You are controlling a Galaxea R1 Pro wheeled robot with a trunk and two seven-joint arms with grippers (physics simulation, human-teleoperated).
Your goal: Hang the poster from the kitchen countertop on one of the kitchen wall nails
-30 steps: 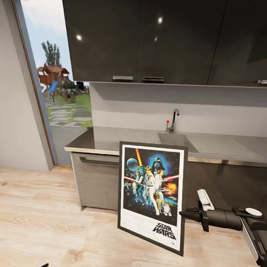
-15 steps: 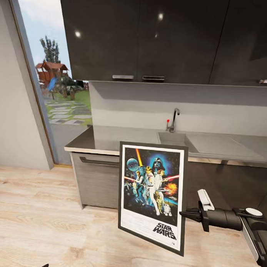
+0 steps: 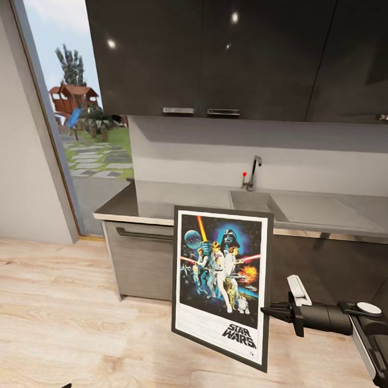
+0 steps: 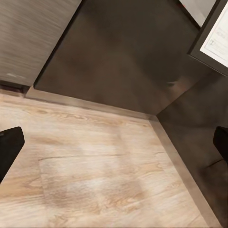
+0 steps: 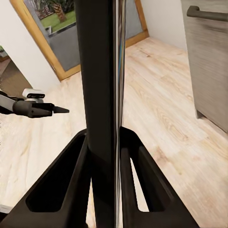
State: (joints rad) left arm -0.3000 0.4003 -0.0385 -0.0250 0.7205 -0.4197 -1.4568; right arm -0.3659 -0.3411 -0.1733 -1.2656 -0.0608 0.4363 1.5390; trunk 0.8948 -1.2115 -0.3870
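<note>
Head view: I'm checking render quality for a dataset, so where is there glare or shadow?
Head view: small bright highlights glint on the glossy upper cabinets, and a soft shadow band runs along the wall beneath them; the poster reads sharp, without glare. Right wrist view: a thin bright streak runs down the poster's edge.

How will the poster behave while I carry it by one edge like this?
Probably stiff: the poster hangs off the right gripper by its edge, flat, without sagging. Likely light for its size, since it looks very thin edge-on between the fingers. It may swing or pivot: it already hangs slightly tilted, its wide face far off the pinch.
</note>
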